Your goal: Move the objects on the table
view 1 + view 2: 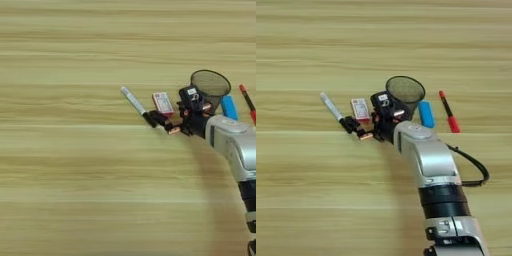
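A grey-white marker [132, 100] lies slanted on the table [75, 175], its black cap end pointing toward me. My right gripper [162, 124] is right at that cap end, and its black parts merge with the cap, but it is open and does not hold the marker. Just behind the gripper lies a small red-white flat box [162, 102]. Right of the box stands the black mesh pen cup [210, 85], with my wrist in front of its lower part. A blue oblong piece [426, 114] and a red pen [448, 117] lie right of the cup.
My silver forearm [428, 160] crosses the table from the bottom right, with a black cable [476, 172] looping off its right side. Broad bare wood stretches left of the marker and toward the near edge.
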You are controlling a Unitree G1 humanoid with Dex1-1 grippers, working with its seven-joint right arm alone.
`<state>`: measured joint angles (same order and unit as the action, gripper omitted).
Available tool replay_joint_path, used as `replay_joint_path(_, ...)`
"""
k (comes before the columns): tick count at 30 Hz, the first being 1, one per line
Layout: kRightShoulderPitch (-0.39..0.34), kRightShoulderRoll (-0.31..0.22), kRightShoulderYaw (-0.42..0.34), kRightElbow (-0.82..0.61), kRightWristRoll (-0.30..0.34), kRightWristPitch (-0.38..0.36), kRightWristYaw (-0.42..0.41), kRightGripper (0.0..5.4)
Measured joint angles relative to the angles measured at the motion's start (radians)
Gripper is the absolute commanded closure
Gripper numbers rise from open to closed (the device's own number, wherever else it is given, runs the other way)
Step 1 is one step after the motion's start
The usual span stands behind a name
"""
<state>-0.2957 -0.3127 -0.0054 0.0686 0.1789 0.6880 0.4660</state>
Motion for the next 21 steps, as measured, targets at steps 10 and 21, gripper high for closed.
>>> replay_joint_path(10,-0.004,0.011,0.020,0.048,-0.033,-0.035,-0.004,0.08)
replay_joint_path(21,-0.031,0.017,0.012,0.097,-0.038,-0.069,-0.027,0.08)
